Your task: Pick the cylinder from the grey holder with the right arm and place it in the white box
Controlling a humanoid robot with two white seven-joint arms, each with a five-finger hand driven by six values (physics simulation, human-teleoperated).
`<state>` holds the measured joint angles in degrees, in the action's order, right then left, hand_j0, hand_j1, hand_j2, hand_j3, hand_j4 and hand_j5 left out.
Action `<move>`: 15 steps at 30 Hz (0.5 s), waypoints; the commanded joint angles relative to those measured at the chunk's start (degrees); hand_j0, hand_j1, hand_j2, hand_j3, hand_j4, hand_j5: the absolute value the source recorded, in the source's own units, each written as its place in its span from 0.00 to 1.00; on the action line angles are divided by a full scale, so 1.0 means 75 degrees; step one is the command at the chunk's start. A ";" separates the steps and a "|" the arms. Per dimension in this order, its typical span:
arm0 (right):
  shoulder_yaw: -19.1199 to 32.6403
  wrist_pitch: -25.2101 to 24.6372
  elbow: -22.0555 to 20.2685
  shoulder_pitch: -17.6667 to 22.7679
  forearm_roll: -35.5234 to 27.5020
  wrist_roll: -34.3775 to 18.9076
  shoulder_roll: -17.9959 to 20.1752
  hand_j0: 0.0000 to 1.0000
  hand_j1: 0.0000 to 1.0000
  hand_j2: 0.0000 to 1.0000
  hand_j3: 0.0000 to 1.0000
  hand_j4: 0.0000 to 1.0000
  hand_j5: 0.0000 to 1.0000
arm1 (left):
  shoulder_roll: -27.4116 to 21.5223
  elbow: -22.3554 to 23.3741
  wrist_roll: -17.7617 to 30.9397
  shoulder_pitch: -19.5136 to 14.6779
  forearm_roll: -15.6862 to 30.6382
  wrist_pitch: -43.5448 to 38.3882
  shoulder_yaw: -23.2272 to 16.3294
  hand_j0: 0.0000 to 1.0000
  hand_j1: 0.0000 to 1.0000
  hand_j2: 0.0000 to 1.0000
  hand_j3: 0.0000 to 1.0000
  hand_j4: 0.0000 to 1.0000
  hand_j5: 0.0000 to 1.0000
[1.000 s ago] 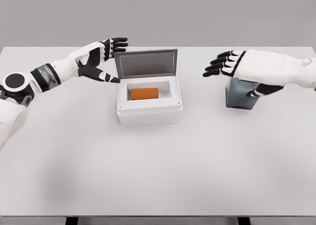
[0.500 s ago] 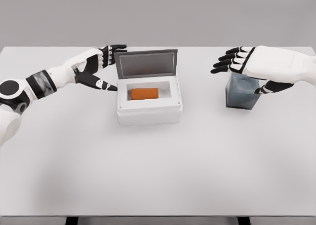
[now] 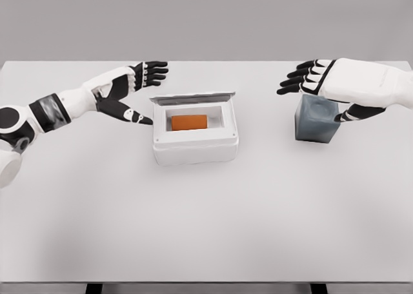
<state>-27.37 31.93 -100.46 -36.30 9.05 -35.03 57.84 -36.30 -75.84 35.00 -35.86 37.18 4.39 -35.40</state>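
Head view: the orange cylinder (image 3: 189, 122) lies on its side in the well of the white box (image 3: 195, 142), which sits on the white table (image 3: 206, 216) a little left of centre. By the look of it, the main part of the task — getting the cylinder out of the grey holder (image 3: 315, 122) and into the box — is already done. The box's lid (image 3: 193, 98) stands up from the back edge, seen nearly edge-on, only partway closed; the cylinder is in plain sight.

The left hand (image 3: 129, 91) hovers just beside the box's left rear corner, fingers spread toward the lid and thumb pointing down at the box wall, holding nothing. I cannot tell whether any fingertip touches the lid.

The right hand (image 3: 326, 88) hangs over the holder at the table's right, well apart from the box — fingers stretched wide to the left, thumb dropped in front of the holder's right side, palm empty. Nothing shows in the holder's visible part.

What seems left is closing the lid fully and drawing both arms clear.
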 commanded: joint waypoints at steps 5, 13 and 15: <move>0.0004 -0.0050 0.0000 -0.0023 -0.0047 0.0004 -0.0002 1.00 1.00 1.00 1.00 1.00 1.00 | -0.1475 -0.0903 0.0000 0.0246 0.0702 0.0434 0.0009 1.00 1.00 1.00 1.00 1.00 1.00; 0.0016 -0.0050 0.0000 -0.0012 -0.0058 0.0004 -0.0084 1.00 1.00 1.00 1.00 1.00 1.00 | -0.3022 -0.1572 0.0000 0.0855 0.0843 0.3163 0.0044 1.00 1.00 1.00 1.00 1.00 1.00; 0.0028 -0.0039 0.0000 -0.0035 -0.0058 0.0004 -0.0048 1.00 1.00 1.00 1.00 1.00 1.00 | -0.3129 -0.1549 0.0000 0.1172 0.0586 0.3458 0.0056 1.00 1.00 1.00 1.00 1.00 1.00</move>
<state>-27.24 31.73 -100.45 -36.56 8.89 -35.03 57.32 -57.73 -87.11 35.01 -26.98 42.27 25.76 -35.05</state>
